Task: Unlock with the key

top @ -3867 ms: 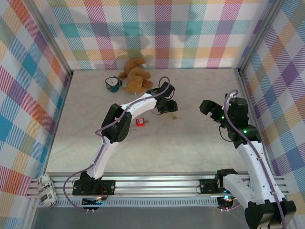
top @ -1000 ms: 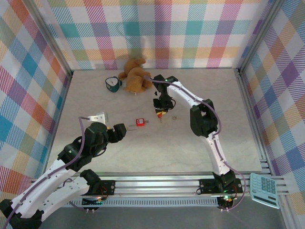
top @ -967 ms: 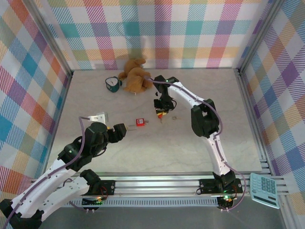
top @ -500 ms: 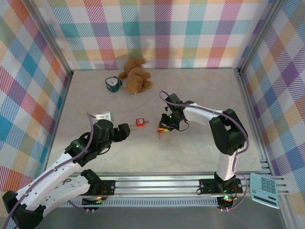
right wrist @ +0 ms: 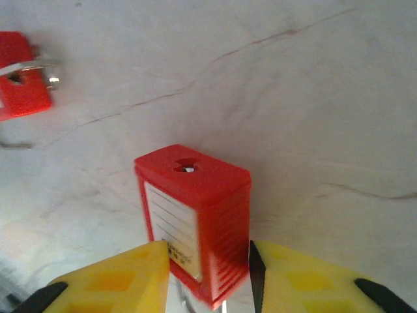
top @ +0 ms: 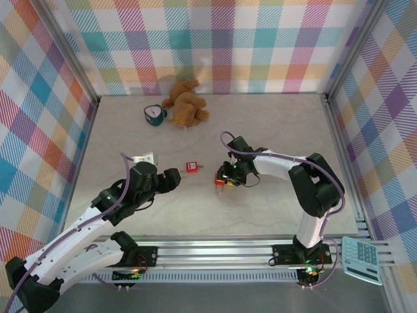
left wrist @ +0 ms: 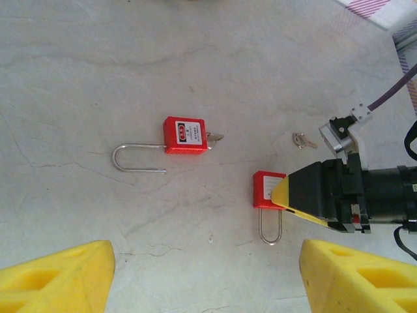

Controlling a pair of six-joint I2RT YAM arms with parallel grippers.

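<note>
A closed red padlock (right wrist: 195, 208) stands between the yellow fingers of my right gripper (right wrist: 208, 261), its keyhole empty. The jaws have parted and flank it loosely. The same padlock (left wrist: 264, 189) rests on the table with its shackle toward me, under a right finger (left wrist: 293, 194). A second red padlock (left wrist: 186, 135) lies to the left with its shackle swung open and a key (left wrist: 215, 137) in its base. Another tiny pale key (left wrist: 301, 140) lies loose beyond. My left gripper (left wrist: 207, 280) hovers open, well short of both padlocks (top: 191, 167). My right gripper (top: 221, 180) is low over the table.
A brown teddy bear (top: 184, 104) and a small teal mug (top: 154, 115) sit at the back of the marble table (top: 273, 130). A calculator (top: 361, 259) lies off the front right corner. Plaid walls close in three sides.
The right arm swung from near the bear down toward the front, carrying its padlock to the table beside the other one, and its jaws have parted. The left gripper swung up and back to the left.
</note>
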